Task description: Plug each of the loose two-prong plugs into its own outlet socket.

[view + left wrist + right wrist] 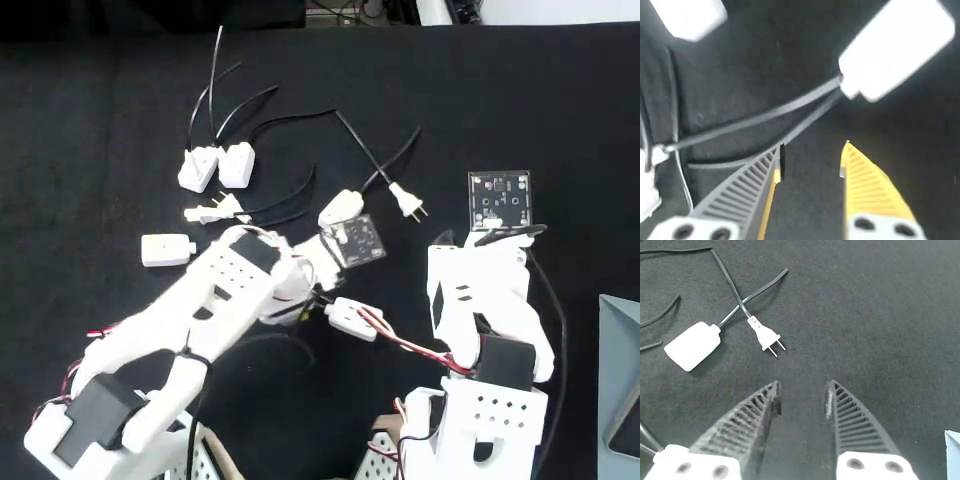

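A white two-prong plug (408, 203) (765, 337) on a black cord lies mid-table. Beside it rests a white outlet block (345, 207) (692, 346) (895, 47) with cords. My left gripper (812, 150) is open and empty, close in front of that block without touching it. My right gripper (802, 390) is open too, hovering over bare cloth a short way from the plug. A second white plug (215, 211) with prongs lies farther left. Two more white blocks (198, 168) (237, 165) with cords sit behind it, and another block (166, 249) lies at the left.
Black cords (290, 120) trail over the black cloth towards the back. A grey container's edge (620, 380) shows at the right border. The left arm (210, 310) stretches diagonally from the front left; the right arm (485, 330) stands at the front right.
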Available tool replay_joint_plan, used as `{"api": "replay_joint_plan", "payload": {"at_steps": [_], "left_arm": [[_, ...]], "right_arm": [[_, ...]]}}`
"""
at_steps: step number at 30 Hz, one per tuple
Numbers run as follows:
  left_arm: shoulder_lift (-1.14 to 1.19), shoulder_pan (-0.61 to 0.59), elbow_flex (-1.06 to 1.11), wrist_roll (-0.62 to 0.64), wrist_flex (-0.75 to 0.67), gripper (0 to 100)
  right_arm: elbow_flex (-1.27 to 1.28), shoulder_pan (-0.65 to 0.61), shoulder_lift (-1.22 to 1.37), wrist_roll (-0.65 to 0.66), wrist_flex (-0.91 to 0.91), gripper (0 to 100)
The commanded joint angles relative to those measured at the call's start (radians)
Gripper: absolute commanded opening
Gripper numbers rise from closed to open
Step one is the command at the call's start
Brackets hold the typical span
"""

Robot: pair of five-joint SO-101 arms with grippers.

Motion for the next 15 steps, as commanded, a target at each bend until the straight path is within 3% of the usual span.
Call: {"api": "replay_joint_plan", "payload": {"at_steps": [1,4,15], "left_arm": [[-0.017,0.051,-0.005,0.078,-0.074,29],[0.011,0.091,-0.015,0.126,-0.11,31],[0.158,0.145,-0.05,0.081,-0.233,31]], "right_arm": [[-0.058,0.04,-0.013,0.006,-0.012,15.2],[-0.07,0.072,-0.013,0.008,-0.014,15.2],[-0.074,0.075,-0.013,0.008,-0.011,15.2]]}}
